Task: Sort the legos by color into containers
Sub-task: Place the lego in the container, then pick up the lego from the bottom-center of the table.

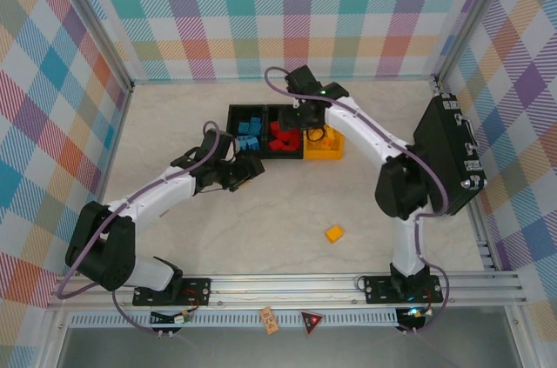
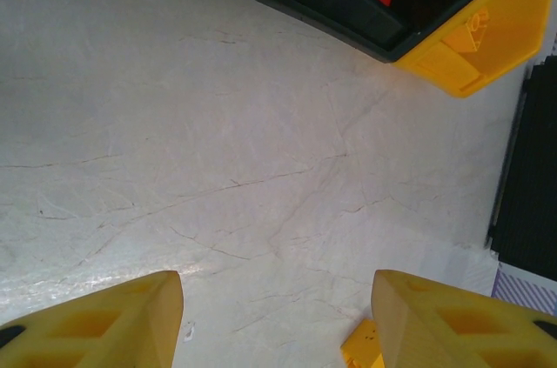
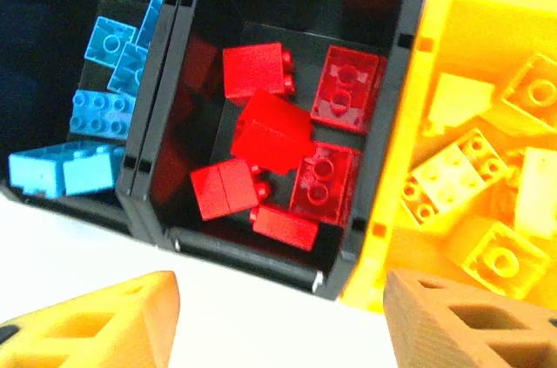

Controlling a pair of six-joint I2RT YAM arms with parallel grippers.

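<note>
Three containers stand in a row at the table's middle back. The black bin point(image 1: 246, 116) holds blue legos point(image 3: 96, 107), the black bin point(image 1: 284, 153) holds red legos point(image 3: 271, 130), and the yellow bin point(image 1: 323, 154) holds yellow legos point(image 3: 500, 255). One yellow-orange lego point(image 1: 334, 233) lies loose on the table nearer the front; its corner point(image 2: 364, 349) shows beside my left gripper's right finger. My right gripper point(image 3: 278, 324) hovers over the red bin, open and empty. My left gripper point(image 2: 278, 333) point(image 1: 252, 168) hangs open over bare table, just in front of the bins.
A large flat black case point(image 1: 448, 155) leans against the right wall, and its edge point(image 2: 526, 185) also appears in the left wrist view. Metal frame rails point(image 1: 287, 285) run along the near edge. Checked walls enclose the table.
</note>
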